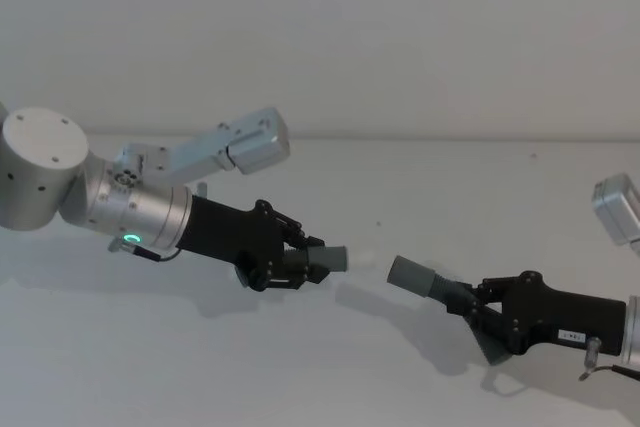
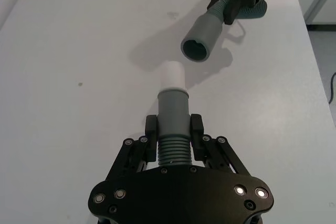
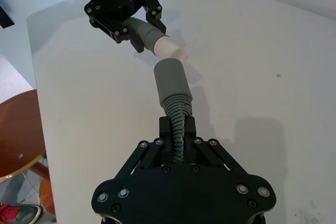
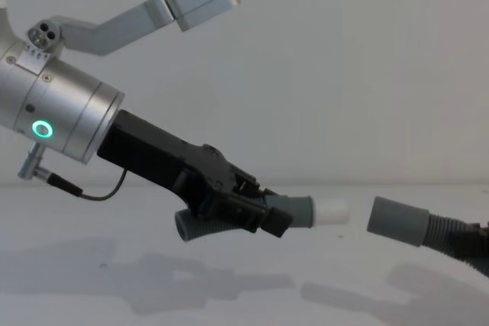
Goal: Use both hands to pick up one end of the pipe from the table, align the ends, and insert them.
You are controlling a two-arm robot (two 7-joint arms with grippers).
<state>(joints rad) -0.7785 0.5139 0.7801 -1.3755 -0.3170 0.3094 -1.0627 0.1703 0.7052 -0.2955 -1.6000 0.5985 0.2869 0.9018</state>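
Both pieces of the pipe hang above the white table [image 1: 300, 377]. My left gripper [image 1: 298, 262] [image 2: 174, 129] [image 4: 256, 215] is shut on the smooth cuff of the short piece [image 2: 172, 150]. That piece's grey cuff [image 2: 172, 106] [image 4: 296, 211] and white tip [image 2: 172, 75] [image 4: 332, 211] [image 3: 170, 50] point right. My right gripper [image 1: 482, 304] [image 3: 178, 129] is shut on the ribs of the longer piece [image 3: 178, 114]. Its wider cuff [image 1: 410, 274] [image 3: 170, 80] [image 4: 396, 221] [image 2: 201, 38] faces the white tip. A small gap separates the two ends, which are roughly in line.
The left arm's silver wrist with its green ring light [image 4: 42, 129] reaches in from the left. The table's edge and a brown round stool [image 3: 16, 129] show in the right wrist view. Bare table lies under both hoses.
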